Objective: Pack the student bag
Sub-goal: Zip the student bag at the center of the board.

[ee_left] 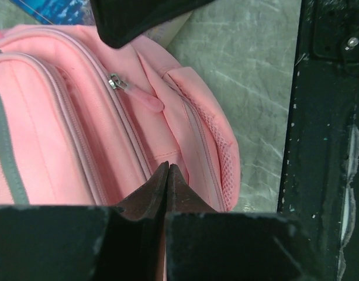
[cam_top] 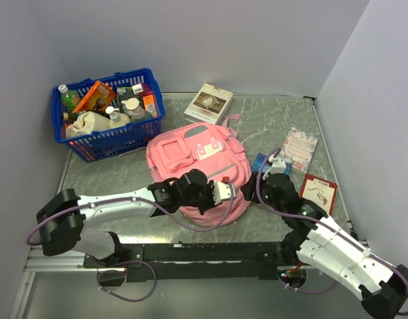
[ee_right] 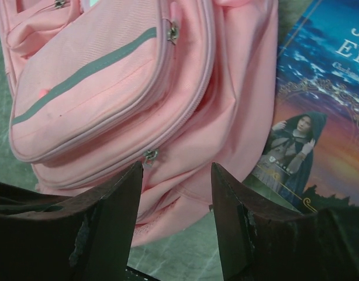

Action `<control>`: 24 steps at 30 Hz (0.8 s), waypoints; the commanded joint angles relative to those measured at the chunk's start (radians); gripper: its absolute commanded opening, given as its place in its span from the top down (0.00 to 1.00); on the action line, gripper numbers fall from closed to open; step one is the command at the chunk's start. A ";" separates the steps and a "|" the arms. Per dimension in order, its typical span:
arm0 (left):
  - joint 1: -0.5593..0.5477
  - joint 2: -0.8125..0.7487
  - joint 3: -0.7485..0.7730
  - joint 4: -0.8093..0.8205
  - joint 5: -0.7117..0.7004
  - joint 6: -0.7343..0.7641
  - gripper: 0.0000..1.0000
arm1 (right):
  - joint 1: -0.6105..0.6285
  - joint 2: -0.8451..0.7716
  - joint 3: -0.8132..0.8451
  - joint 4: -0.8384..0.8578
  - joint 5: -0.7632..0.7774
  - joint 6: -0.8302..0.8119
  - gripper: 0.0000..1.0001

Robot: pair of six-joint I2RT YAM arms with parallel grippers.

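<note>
The bag (cam_top: pixel 191 149) lies flat in the middle of the table (cam_top: pixel 270 119), front pockets up, its grey stripe (ee_right: pixel 86 70) running across the lower pocket. Both arms reach in over its near end, one from each side.

The left gripper (cam_top: pixel 236 193) comes across from the left. Its fingers (ee_left: pixel 159 187) are pressed tight together, with no gap between them. The tips sit right on the pink fabric just beside a zip line, near the bag's mesh side pocket (ee_left: pixel 223 158). I can't tell whether any cloth is caught between them. A metal zip pull (ee_left: pixel 115 82) lies further along the same pocket, clear of the tips.

The right gripper (cam_top: pixel 257 191) comes in from the other side, its fingers (ee_right: pixel 118 205) standing well apart with nothing between them. In its wrist view the bag's edge fills the space ahead of the tips, and another zip pull (ee_right: pixel 149 155) lies just by the left-hand finger in that view.

A blue book (ee_right: pixel 320 117) with a hooded figure on its cover lies against the bag's right side. Further right are a floral card (cam_top: pixel 298 147) and a red book (cam_top: pixel 318 189). A pale book (cam_top: pixel 208 103) lies behind the bag, and a blue basket (cam_top: pixel 91 143) of bottles and packets sits at the back left.
</note>
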 commanded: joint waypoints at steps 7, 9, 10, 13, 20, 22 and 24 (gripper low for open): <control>-0.008 0.070 0.001 0.098 -0.100 0.073 0.95 | 0.000 -0.096 -0.018 -0.001 -0.012 0.049 0.42; -0.008 0.073 -0.015 0.111 -0.137 0.089 0.95 | 0.001 -0.091 -0.035 0.028 -0.039 0.060 0.43; -0.008 0.073 -0.021 0.117 -0.143 0.097 0.95 | 0.000 -0.079 -0.036 0.033 -0.046 0.063 0.44; -0.007 0.068 -0.039 0.125 -0.150 0.114 0.99 | 0.001 -0.047 -0.038 0.049 -0.061 0.077 0.44; -0.007 0.053 -0.053 0.121 -0.123 0.106 0.98 | 0.003 -0.001 -0.046 0.105 -0.093 0.114 0.45; -0.007 0.044 -0.076 0.137 -0.133 0.108 0.79 | 0.003 0.027 -0.047 0.111 -0.090 0.123 0.45; -0.007 0.037 -0.093 0.146 -0.137 0.113 0.70 | 0.013 0.044 -0.049 0.115 -0.079 0.130 0.45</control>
